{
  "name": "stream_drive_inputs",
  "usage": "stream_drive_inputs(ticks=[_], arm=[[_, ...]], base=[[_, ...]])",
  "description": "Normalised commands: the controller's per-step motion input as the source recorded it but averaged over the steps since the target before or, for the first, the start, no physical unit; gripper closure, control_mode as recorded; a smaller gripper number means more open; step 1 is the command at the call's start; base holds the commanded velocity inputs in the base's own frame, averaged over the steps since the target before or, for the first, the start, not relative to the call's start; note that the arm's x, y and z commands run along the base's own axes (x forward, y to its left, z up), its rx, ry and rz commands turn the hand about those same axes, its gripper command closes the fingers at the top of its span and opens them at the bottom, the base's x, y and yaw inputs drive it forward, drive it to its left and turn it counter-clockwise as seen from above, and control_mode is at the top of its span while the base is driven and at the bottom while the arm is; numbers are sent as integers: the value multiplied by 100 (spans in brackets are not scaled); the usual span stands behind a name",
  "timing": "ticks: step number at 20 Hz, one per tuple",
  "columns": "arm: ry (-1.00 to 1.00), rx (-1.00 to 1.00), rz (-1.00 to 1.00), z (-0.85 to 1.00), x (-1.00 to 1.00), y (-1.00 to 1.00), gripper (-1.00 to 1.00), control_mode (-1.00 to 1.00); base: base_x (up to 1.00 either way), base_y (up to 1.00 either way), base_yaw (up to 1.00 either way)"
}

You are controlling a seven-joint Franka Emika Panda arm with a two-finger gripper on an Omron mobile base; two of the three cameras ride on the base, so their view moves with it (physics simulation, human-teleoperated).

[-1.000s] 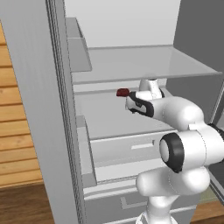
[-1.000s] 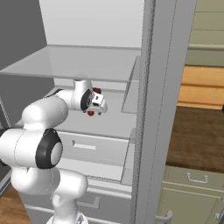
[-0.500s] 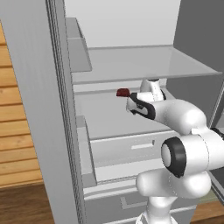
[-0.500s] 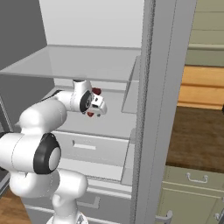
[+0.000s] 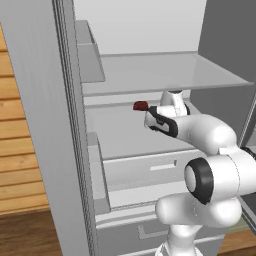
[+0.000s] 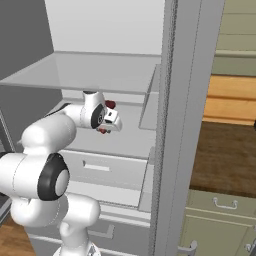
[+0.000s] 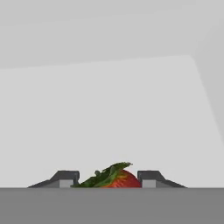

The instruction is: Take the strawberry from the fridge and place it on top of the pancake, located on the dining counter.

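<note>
Red strawberry (image 7: 117, 179) gripped in pincer (image 7: 107, 178) inside fridge (image 5: 150, 75), above shelf; no writing legible.

White Franka arm with dark joints rises from lower right of the left base view, elbow bent, forearm reaching up-left to frame centre. In the right base view it comes from lower left, wrist at centre-left. Two-finger dark-tipped gripper (image 7: 106, 177) sits at the bottom centre of the hand view, fingertips (image 7: 65, 177) either side of a small red strawberry with green leaves (image 7: 114, 177), clamped on it.
</note>
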Motion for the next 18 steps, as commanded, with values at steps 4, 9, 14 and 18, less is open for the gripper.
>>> stream_drive_inputs(ticks=[4,9,14,18], arm=[[-22,0,0,-68,0,3,100,-100],[-27,0,0,-53,0,5,100,-100],[-6,0,0,-9,-11,-1,100,-100],[1,0,0,22,-65,-4,100,-100]], base=[[0,0,0],[0,0,0],[0,0,0],[0,0,0]])
